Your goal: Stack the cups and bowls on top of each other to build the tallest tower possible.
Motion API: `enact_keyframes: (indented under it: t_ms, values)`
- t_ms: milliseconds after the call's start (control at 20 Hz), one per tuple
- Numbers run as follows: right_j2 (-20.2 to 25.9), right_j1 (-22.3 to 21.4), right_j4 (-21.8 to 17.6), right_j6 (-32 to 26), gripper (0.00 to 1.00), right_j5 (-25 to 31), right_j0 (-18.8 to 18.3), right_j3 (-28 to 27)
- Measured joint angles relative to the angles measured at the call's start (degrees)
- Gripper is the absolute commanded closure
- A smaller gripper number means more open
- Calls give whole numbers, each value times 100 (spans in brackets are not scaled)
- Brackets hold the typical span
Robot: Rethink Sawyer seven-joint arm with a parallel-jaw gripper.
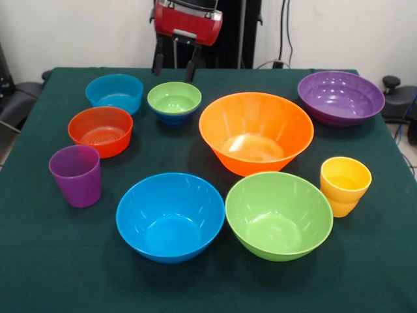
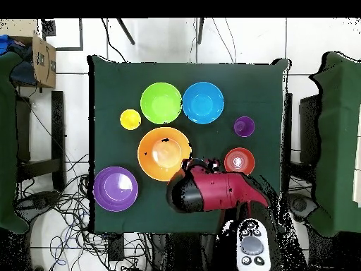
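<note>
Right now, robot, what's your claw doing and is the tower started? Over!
Claw open, empty, hanging above small green bowl. Green bowl sits in dark blue bowl, the only stack so far. Other bowls, both cups loose. Nothing blocking.

Red arm lowered, end effector (image 1: 175, 65) fingers apart, empty

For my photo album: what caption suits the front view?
Robot gripper hovers open above a small green bowl nested in a dark blue one.
</note>
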Motion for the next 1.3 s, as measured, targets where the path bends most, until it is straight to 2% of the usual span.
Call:
enact_keyframes:
  t_ms: [900, 1300]
  values:
    - [406, 6, -4, 0, 0, 1, -396, -385]
    - [529, 188, -222, 0, 0, 1, -617, -516]
